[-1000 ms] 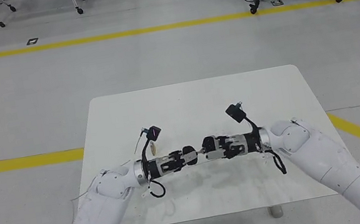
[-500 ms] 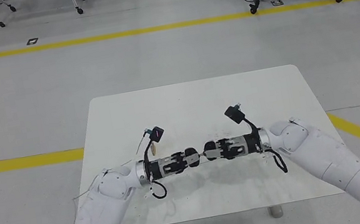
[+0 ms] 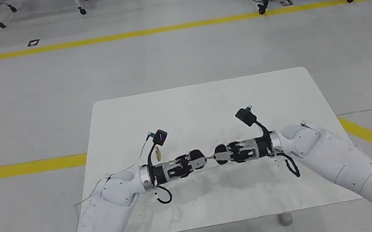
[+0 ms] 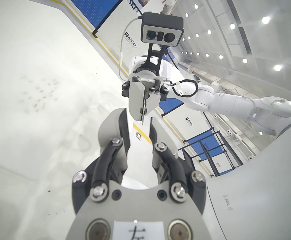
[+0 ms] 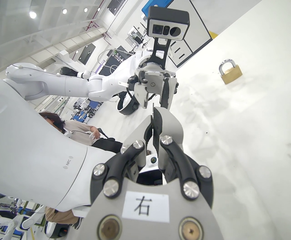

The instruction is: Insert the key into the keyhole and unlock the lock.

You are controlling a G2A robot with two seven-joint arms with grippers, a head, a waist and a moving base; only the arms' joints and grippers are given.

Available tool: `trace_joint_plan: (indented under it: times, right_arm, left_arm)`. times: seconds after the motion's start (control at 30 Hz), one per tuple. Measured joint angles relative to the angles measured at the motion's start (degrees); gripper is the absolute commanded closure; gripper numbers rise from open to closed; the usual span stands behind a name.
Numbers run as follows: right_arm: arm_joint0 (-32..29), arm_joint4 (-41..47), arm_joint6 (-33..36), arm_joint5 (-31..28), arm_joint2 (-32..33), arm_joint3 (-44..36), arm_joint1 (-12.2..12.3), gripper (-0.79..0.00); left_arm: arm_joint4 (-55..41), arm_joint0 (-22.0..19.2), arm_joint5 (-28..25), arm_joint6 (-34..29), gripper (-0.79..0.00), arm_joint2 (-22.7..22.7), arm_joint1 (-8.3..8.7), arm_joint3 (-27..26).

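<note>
While the right gripper (image 5: 155,114) is pinched tight on the key (image 4: 142,113), whose thin blade is seen projecting past the fingertips, the left gripper (image 4: 137,116) is held opposite it, tip to tip, its jaws slightly open and nothing gripped. Whether the blade's end is between them cannot be told. Both are poised above the white table (image 3: 273,100). The brass padlock (image 5: 230,72) is seen lying flat on the table, shackle closed, well apart from the key and nearer the left arm. A hand-over of the key appears to be in hand; insertion is not begun. Next, the left gripper would need to be drawn away from the key and taken to the padlock.
</note>
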Motion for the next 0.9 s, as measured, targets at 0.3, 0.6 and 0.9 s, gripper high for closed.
trace_joint_plan:
  times: [0.3,0.6,0.9]
  right_arm:
    - [-3.18,0.94,-0.30,0.03,6.92,-1.72,1.86,0.000]
    - [-3.14,0.94,-0.29,0.03,6.84,-1.69,1.84,0.000]
    - [-3.14,0.94,-0.29,0.03,6.84,-1.69,1.84,0.000]
  left_arm:
    - [-0.01,0.00,-0.01,-0.01,-0.785,0.00,0.00,-0.01]
    - [1.68,0.27,1.09,1.98,-0.785,-0.93,0.18,-1.86]
    - [30.08,11.46,16.48,8.65,-0.785,-17.42,4.85,-23.64]
